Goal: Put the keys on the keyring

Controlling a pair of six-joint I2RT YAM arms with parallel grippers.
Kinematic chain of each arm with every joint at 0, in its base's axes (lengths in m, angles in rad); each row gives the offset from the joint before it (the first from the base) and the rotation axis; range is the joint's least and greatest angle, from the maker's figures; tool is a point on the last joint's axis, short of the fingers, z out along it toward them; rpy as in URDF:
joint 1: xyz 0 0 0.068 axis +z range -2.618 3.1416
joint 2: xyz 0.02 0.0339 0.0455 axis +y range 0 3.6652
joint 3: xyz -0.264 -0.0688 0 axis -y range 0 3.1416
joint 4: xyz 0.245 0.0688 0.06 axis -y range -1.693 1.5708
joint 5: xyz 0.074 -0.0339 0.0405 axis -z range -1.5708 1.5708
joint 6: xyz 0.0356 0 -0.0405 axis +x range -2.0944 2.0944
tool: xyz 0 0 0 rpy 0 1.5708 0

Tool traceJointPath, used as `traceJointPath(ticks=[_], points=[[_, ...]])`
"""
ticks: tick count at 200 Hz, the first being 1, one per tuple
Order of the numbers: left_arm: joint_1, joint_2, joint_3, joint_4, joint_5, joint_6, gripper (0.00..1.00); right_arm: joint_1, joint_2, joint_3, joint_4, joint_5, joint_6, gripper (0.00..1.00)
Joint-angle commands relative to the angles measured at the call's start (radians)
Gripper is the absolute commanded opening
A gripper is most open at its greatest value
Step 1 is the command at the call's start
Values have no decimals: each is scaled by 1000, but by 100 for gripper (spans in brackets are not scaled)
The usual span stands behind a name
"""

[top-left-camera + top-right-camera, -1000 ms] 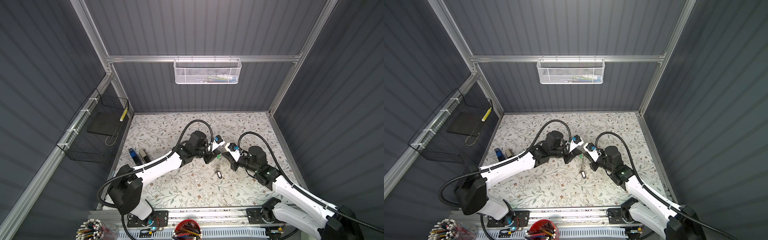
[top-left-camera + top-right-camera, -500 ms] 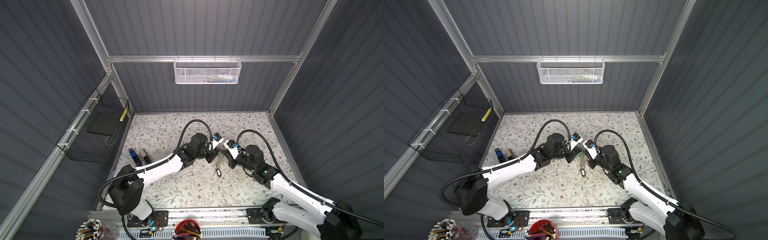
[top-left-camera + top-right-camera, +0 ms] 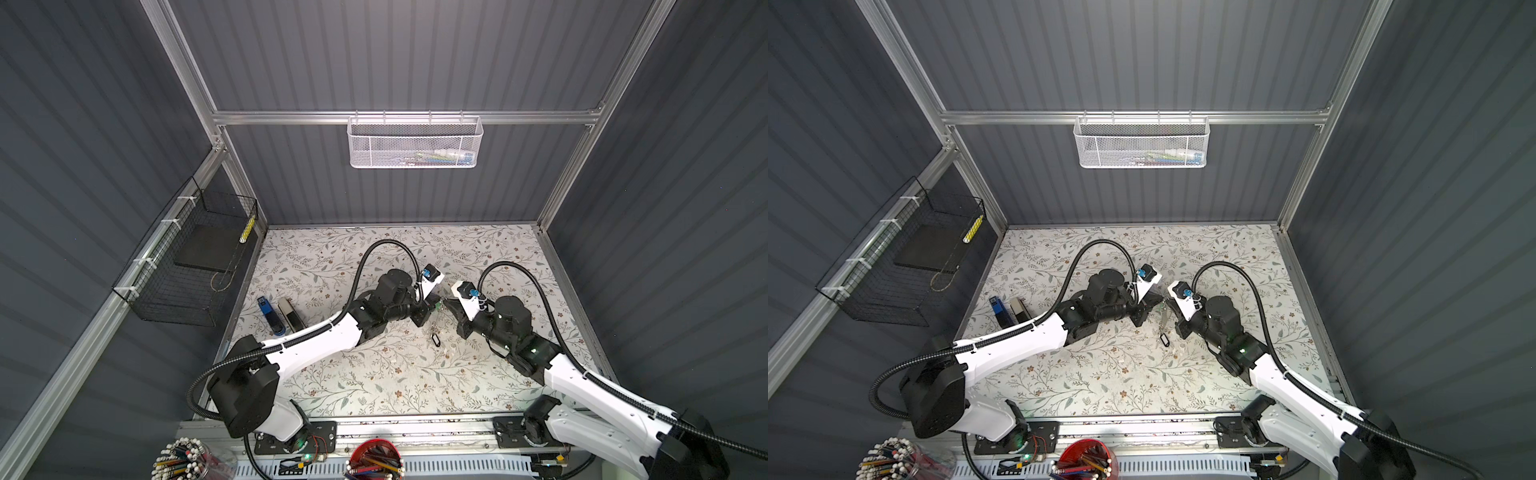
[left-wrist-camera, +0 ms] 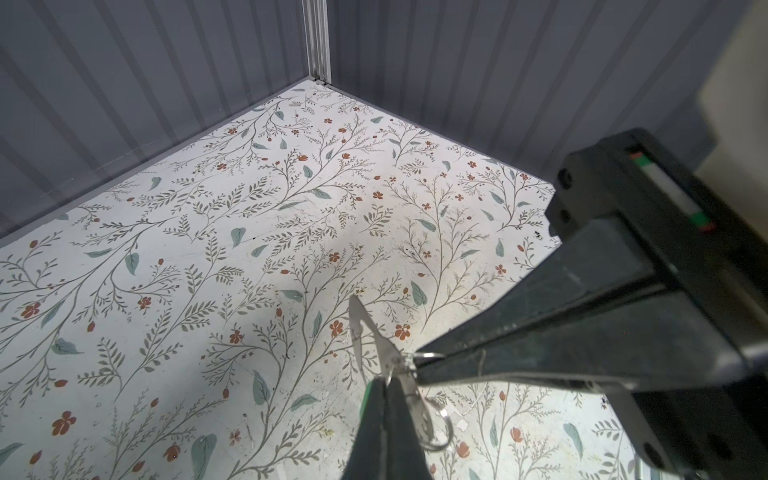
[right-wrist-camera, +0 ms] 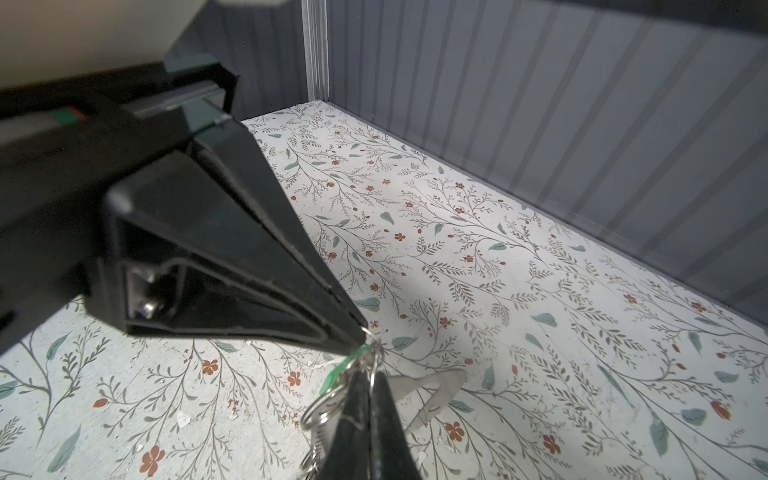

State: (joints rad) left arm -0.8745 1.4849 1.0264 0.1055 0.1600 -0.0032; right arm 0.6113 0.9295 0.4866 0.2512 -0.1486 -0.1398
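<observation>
Well to the right of the blue stapler (image 3: pixel 268 313) in both top views, the two grippers meet tip to tip above the table (image 3: pixel 374 374); the left gripper (image 4: pixel 388 386) has its fingers closed at the ring of the green-tag key (image 5: pixel 338 370); the right gripper (image 5: pixel 368 374) is closed on the keyring (image 5: pixel 440 380), which is in the air; the black-tag key (image 3: pixel 435 340) is also right of the stapler, a little nearer the front; whether it touches the table I cannot tell.

Both top views look steeply down from high above the front edge of the bench (image 3: pixel 374 374), facing the back wall (image 3: pixel 395 199), far enough off to take in both arms whole. Each wrist view sits close behind its own fingers, low over the bench and facing a back corner: left fingers (image 4: pixel 376 440), right fingers (image 5: pixel 353 440). All four views share the spot where these meet.
</observation>
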Motion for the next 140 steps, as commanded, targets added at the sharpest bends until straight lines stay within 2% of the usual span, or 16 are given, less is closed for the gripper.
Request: traceJointPath(ticks=[1, 27, 100, 111, 140], points=[[38, -28, -6, 64, -65, -41, 0, 20, -25, -32, 18, -48, -14, 0], [56, -25, -11, 71, -29, -67, 0, 20, -41, -52, 51, -47, -23, 0], [85, 29, 25, 5, 162, -99, 0, 16, -52, -70, 156, -28, -40, 0], [95, 34, 27, -2, 234, -111, 0, 9, -52, -76, 185, -29, -38, 0], [124, 61, 41, -33, 327, -137, 0, -22, -47, -80, 231, -87, -35, 0]])
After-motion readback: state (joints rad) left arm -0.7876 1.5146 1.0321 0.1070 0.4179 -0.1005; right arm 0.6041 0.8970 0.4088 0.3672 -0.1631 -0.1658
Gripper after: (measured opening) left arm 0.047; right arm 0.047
